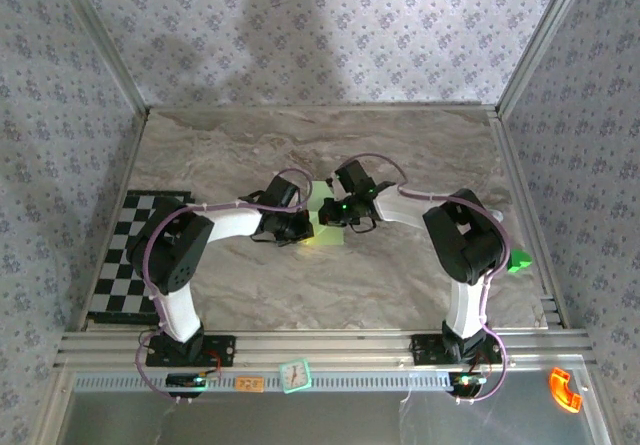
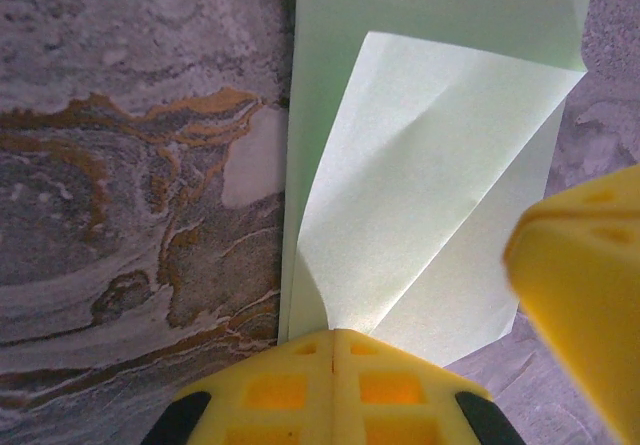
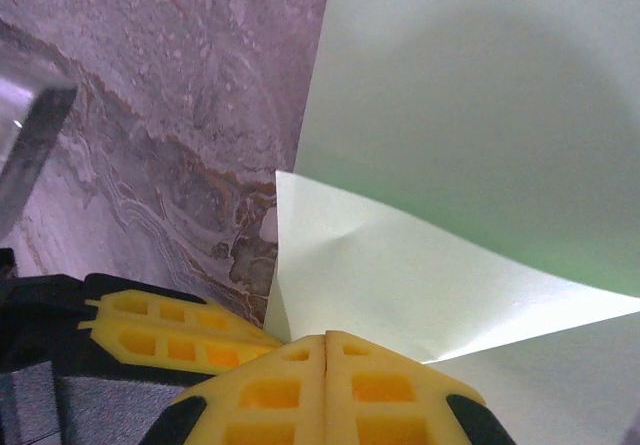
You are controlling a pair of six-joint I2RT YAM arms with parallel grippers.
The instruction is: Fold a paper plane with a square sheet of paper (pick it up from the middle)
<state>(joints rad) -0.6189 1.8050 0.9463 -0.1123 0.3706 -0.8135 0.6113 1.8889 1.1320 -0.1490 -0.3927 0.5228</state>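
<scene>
The square sheet of paper (image 2: 430, 165) lies near the middle of the marbled desk (image 1: 400, 155), where the two arms meet. One part of it is lifted and bends over the flat part. The left claw (image 2: 332, 337) is closed and pinches the narrow end of this lifted flap. The right claw (image 3: 325, 337) is closed too, gripping the same flap just beside the left one.

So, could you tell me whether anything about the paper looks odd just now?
Yes: the folded flap of the square sheet of paper has a small dent mid-panel, and it lies skewed against the flat layer beneath.
</scene>
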